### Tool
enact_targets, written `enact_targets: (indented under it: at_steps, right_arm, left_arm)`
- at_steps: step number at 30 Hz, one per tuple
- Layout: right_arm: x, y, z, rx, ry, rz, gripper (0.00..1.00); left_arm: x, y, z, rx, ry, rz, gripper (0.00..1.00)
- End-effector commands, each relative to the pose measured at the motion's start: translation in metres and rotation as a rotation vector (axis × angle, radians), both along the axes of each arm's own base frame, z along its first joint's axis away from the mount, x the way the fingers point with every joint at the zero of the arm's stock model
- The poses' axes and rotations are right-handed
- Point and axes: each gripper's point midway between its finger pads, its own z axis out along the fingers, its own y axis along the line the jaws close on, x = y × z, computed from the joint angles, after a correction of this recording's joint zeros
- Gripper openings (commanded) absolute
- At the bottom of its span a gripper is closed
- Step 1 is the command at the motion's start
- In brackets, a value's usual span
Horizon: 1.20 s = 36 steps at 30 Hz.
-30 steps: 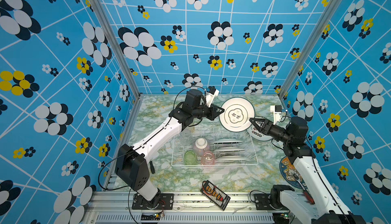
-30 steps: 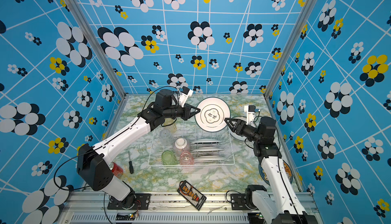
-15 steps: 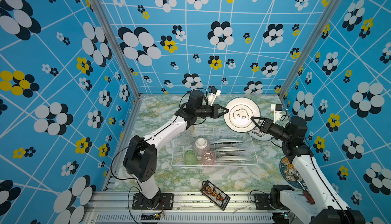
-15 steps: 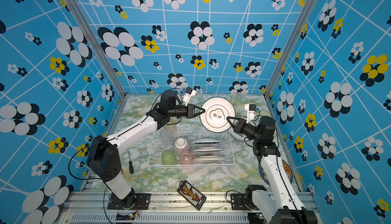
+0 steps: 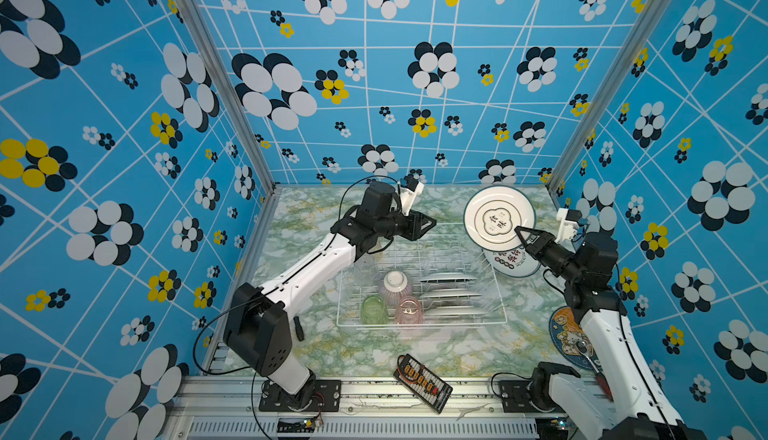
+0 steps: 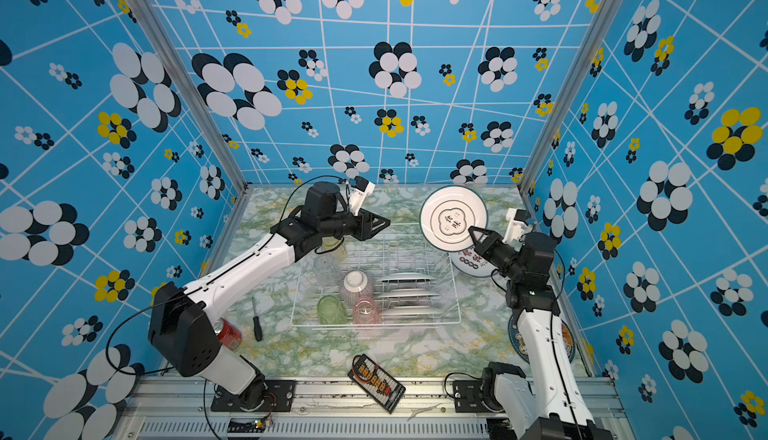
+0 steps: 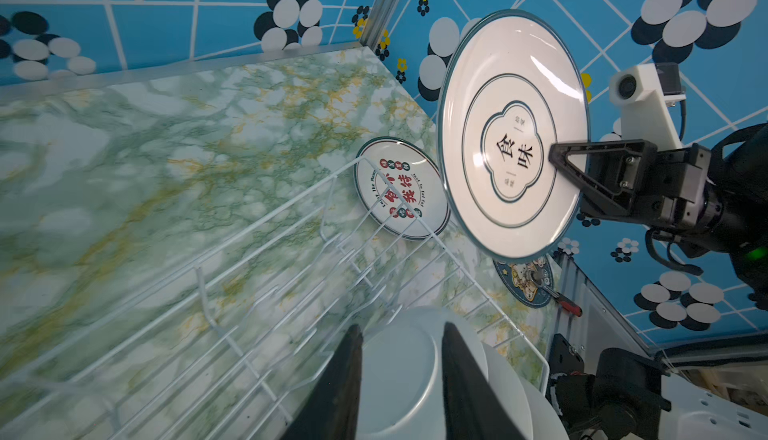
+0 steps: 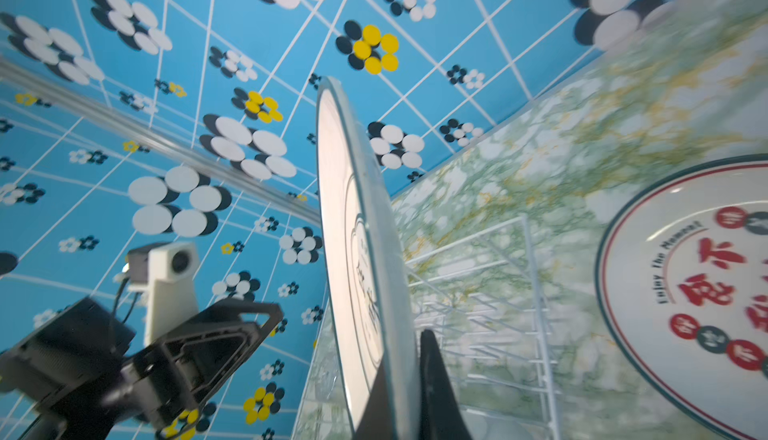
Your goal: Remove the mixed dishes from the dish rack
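Two grippers face each other above the far side of the dish rack. Right gripper: jaws pressed together on one side of a held plate, which hangs in the air over the rack's far right corner. This plate stands on edge, its printed face turned toward the left gripper.

Left gripper: fingers spread, nothing between them, well apart from the held plate.

Left wrist view: the plate's full round face with two dark characters. Right wrist view: the same plate nearly edge-on, a thin sliver.

A second plate, red-lettered, lies flat on the table just beside the rack's right end. The held one partly covers it in both top views.

The rack's long axis runs left to right. In it three plates stand on edge along that axis, beside an upturned bowl, a green tumbler and a pink tumbler.

A clear tumbler and a red can show in a top view, and in neither wrist view.
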Motion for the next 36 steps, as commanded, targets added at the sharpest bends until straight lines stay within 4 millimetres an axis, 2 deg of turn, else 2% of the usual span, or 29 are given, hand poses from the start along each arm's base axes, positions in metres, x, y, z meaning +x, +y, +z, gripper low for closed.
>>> enact_targets:
  at_steps: [1, 5, 9, 11, 15, 20, 36]
  right_arm:
    - [-0.002, -0.048, -0.018, -0.008, 0.084, -0.194, 0.00]
    - [-0.008, -0.087, -0.056, -0.016, 0.202, -0.323, 0.00]
    - [-0.009, -0.114, -0.098, 0.019, 0.295, -0.409, 0.00]
    - [-0.010, -0.122, -0.114, 0.034, 0.327, -0.436, 0.00]
    - [-0.006, -0.124, -0.138, 0.068, 0.362, -0.432, 0.00]
    - [0.002, -0.123, -0.156, 0.107, 0.391, -0.409, 0.00]
    - [0.021, -0.125, -0.186, 0.156, 0.457, -0.365, 0.00]
  left_arm:
    - [-0.015, 0.027, -0.013, 0.255, -0.155, 0.046, 0.33]
    - [-0.032, 0.030, -0.032, 0.429, -0.225, 0.020, 0.33]
    - [-0.039, 0.027, -0.044, 0.486, -0.232, -0.011, 0.33]
    - [-0.040, 0.024, -0.046, 0.487, -0.234, -0.018, 0.34]
    - [-0.040, 0.021, -0.046, 0.486, -0.241, -0.032, 0.34]
    - [-0.040, 0.017, -0.050, 0.513, -0.250, -0.046, 0.34]
    - [-0.037, 0.009, -0.057, 0.541, -0.251, -0.063, 0.36]
